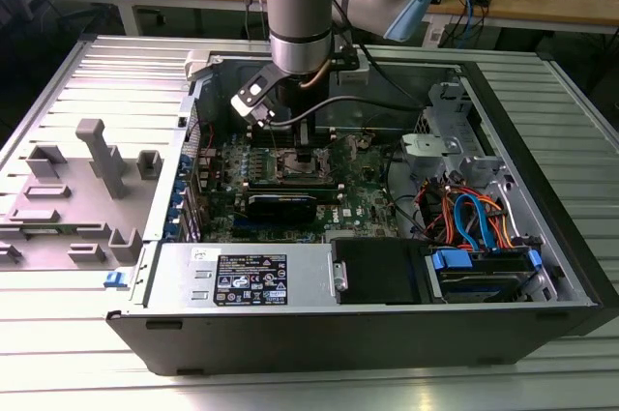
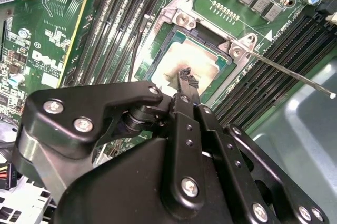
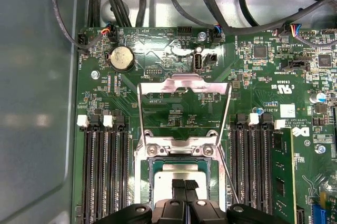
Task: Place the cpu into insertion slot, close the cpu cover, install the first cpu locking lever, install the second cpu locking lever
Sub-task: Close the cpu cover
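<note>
The cpu (image 3: 181, 170) (image 2: 202, 55) lies flat inside the insertion slot (image 3: 141, 177) (image 2: 181, 17) on the green motherboard. My gripper (image 3: 184, 186) (image 2: 185, 78) (image 1: 304, 155) is shut, its two black fingertips pressed together with nothing between them, right over the chip's silver top. Whether the tips touch the chip I cannot tell. The cpu cover (image 3: 184, 83) stands swung open, hinged at the socket's edge. A thin wire locking lever (image 2: 287, 74) sticks out unlatched beside the socket.
Black memory slots (image 3: 102, 166) flank the socket on both sides. A long black card (image 1: 280, 203) lies in front of the socket, with the power supply (image 1: 251, 278) and orange and blue cables (image 1: 464, 213) nearby. Case walls ring the board. A grey fixture plate (image 1: 77, 189) lies outside.
</note>
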